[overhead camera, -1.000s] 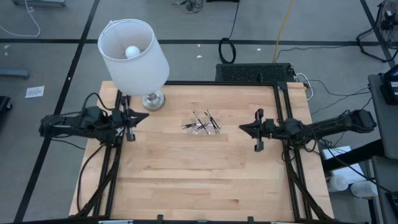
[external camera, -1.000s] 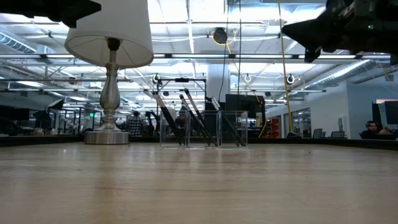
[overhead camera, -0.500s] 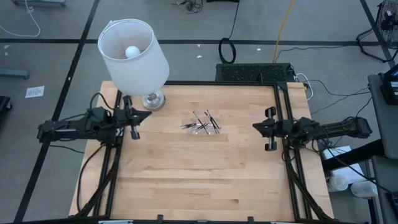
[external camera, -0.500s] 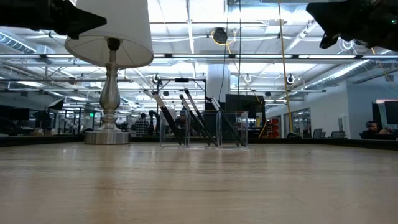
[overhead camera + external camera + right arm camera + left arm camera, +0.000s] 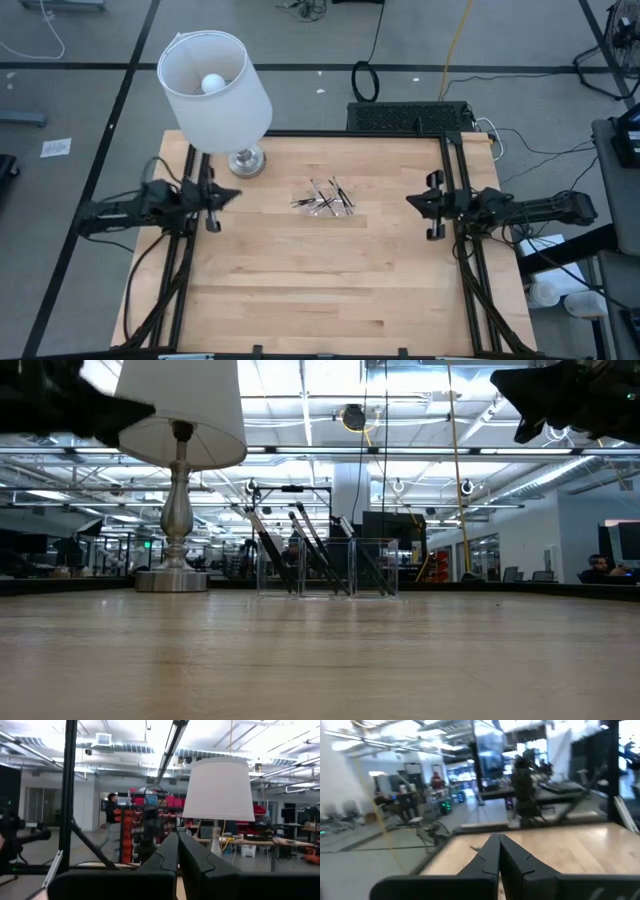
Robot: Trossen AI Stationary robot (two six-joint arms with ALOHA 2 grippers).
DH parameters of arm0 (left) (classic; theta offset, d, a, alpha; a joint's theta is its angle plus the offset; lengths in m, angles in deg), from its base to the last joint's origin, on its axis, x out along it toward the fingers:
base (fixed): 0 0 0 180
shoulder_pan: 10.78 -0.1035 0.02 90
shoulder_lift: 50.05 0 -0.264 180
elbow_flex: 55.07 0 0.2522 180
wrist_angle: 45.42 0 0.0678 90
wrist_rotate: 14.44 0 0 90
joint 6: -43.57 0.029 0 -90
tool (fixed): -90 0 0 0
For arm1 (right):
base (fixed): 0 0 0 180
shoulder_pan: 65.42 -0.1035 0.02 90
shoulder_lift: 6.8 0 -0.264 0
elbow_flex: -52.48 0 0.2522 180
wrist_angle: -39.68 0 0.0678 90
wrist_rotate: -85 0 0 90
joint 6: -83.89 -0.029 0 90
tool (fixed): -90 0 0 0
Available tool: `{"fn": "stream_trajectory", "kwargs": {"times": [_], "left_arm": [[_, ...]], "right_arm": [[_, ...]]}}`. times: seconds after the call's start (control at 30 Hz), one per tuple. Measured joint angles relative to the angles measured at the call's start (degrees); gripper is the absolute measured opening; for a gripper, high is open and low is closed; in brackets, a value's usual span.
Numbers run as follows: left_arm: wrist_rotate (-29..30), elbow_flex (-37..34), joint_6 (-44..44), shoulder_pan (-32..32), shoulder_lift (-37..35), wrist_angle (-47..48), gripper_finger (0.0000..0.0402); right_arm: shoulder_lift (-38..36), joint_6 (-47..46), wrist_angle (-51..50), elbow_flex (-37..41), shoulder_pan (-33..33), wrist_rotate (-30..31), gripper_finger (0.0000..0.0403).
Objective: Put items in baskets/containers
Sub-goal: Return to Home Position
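From above, the left arm reaches in high over the left edge of the wooden surface [image 5: 320, 290]. The left end effector [image 5: 235, 194] points toward the middle with its fingers together and holds nothing. The right arm mirrors it from the right edge, and the right end effector [image 5: 410, 203] is likewise closed and empty. Between them, well apart from both, the dark brushes [image 5: 325, 198] lie in a crossed cluster. A white-shaded lamp [image 5: 213, 82] stands at the far left corner, just behind the left end effector.

At table-top height, a clear tray [image 5: 370, 568] sits on the surface to the right of the lamp's metal base. The brushes lean at a slant inside it. Both end effectors hang high at the upper corners, with nothing between them and the tray.

The left wrist camera shows its fingers [image 5: 490, 855] pressed together over bare wood.

The right wrist camera shows its fingers [image 5: 167, 855] shut, the lamp beyond them, and a person [image 5: 111, 810] far back in the room.
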Motion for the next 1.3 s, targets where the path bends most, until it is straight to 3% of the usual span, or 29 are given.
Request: {"fn": "stream_trajectory", "kwargs": {"times": [0.17, 0.47, 0.67, 1.1, 1.3], "left_arm": [[0.08, -6.4, -0.64, -0.12, 0.16, -6.34, 0.0003], [-6.0, -6.28, 2.46, -0.21, 0.12, -3.58, 0.0004], [-6.12, -6.28, 3.61, -0.32, 0.12, -3.93, 0.0003], [-6.03, -6.28, 0.76, -2.04, 0.15, -3.68, 0.0003], [-6.03, -6.28, 0.74, -2.04, 0.21, -2.59, 0.0034]], "right_arm": [[1.5, -3.57, -2.1, 0.01, 0.02, 1.73, 0.0], [5.33, -4.15, -2.88, 0.08, 0.02, 6.37, 0.0], [7.39, -4.12, -1.83, 0.08, 0.0, 10.33, 0.0], [7.9, -2.82, 0.57, 0.1, 0.02, 10.5, 0.0], [7.9, -2.56, -0.01, 0.12, 0.02, 10.5, 0.0]]}}
